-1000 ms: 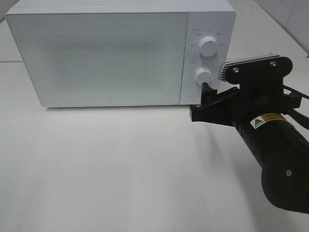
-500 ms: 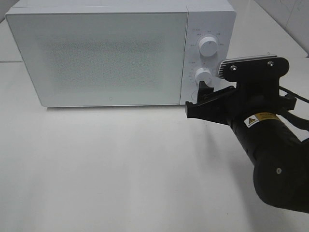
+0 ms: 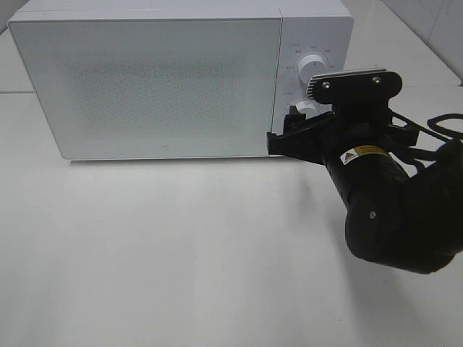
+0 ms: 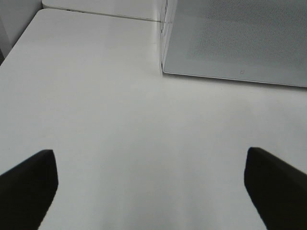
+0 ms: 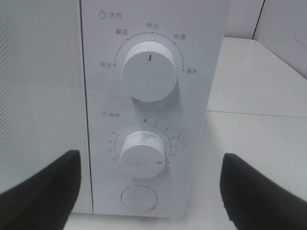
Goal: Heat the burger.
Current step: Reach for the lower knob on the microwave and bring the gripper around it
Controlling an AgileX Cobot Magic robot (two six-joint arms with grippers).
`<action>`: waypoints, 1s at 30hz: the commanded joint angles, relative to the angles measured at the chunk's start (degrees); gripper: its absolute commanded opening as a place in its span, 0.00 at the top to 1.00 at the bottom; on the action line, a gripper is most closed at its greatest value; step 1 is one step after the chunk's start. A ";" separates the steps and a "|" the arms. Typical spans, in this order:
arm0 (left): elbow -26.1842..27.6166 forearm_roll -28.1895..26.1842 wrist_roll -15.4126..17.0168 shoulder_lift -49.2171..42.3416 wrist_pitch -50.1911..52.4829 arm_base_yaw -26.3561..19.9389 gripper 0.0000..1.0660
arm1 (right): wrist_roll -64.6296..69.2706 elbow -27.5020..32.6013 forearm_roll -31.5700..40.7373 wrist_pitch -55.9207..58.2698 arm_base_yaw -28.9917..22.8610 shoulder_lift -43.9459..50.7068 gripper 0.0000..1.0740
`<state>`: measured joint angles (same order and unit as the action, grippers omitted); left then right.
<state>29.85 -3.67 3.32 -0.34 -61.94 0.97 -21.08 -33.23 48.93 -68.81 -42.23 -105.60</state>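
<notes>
High view: microwave (image 3: 145, 79) on worktop (image 3: 181, 246), door shut. The burger is not seen anywhere and is likely inside, behind the speckled door. Right hand (image 3: 296, 124) is close at the microwave's control panel and covers most of the lower dial; its gap is unreadable here. Left wrist view: left hand (image 4: 151, 191) spread wide, empty, over bare worktop off the microwave's front corner. Right wrist view: right hand wide open, empty, fingers flanking the panel. Timer knob (image 5: 143, 155) sits between them, power knob (image 5: 148, 72) above it, round button (image 5: 139, 197) below. Timer's red mark sits off zero; numerals too small to read. Risks: a low approach could press the button and pop the door; pads could slip on the smooth knob; over-turning would overheat. Finger bases cropped in both wrist views.
</notes>
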 commanded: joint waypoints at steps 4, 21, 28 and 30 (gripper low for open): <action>-0.17 -0.52 -0.17 -0.97 0.69 -0.06 0.08 | 1.09 -3.15 -2.52 2.18 2.69 -2.69 0.29; -0.17 -0.52 -0.17 -0.97 0.69 -0.06 0.08 | 2.86 -12.32 -5.67 5.27 8.31 -10.20 0.29; -0.17 -0.52 -0.17 -0.97 0.69 -0.06 0.08 | 2.86 -14.27 -6.82 5.16 8.94 -12.43 0.29; -0.17 -0.52 -0.17 -0.97 0.69 -0.06 0.08 | 2.86 -14.73 -6.70 5.04 8.94 -12.83 0.29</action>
<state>29.85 -3.67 3.32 -0.34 -61.94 0.97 -18.28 -46.58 42.40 -62.62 -33.86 -118.32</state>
